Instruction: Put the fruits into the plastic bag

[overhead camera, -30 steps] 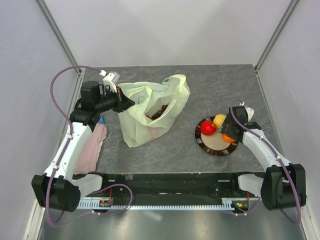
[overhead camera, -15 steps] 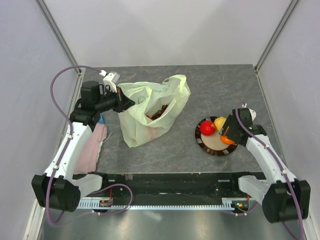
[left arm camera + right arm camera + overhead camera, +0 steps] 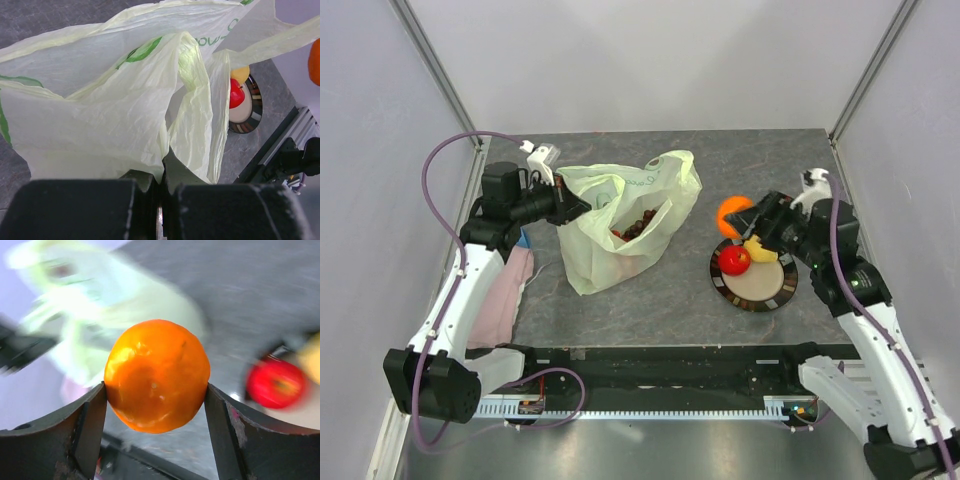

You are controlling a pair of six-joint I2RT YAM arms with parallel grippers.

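At the left rim of the plastic bag (image 3: 620, 238), left gripper (image 3: 566, 204): fingers pinched together on the thin film, holding that edge up.
Bag mouth: open, grape bunch (image 3: 633, 226) inside.
Right gripper (image 3: 740, 215): in the air just right of the bag, fingers clamped on the orange (image 3: 729, 212).
Plate (image 3: 760, 297): right of the bag, carrying the red apple (image 3: 735, 260) and lemon (image 3: 759, 250).

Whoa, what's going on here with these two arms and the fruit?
The left end effector pinches the rim of the plastic bag, holding its mouth open; small dark fruits already lie inside. The right end effector grips an orange in the air, off the plate, on the side facing the bag. A red apple and a lemon lie on the plate.
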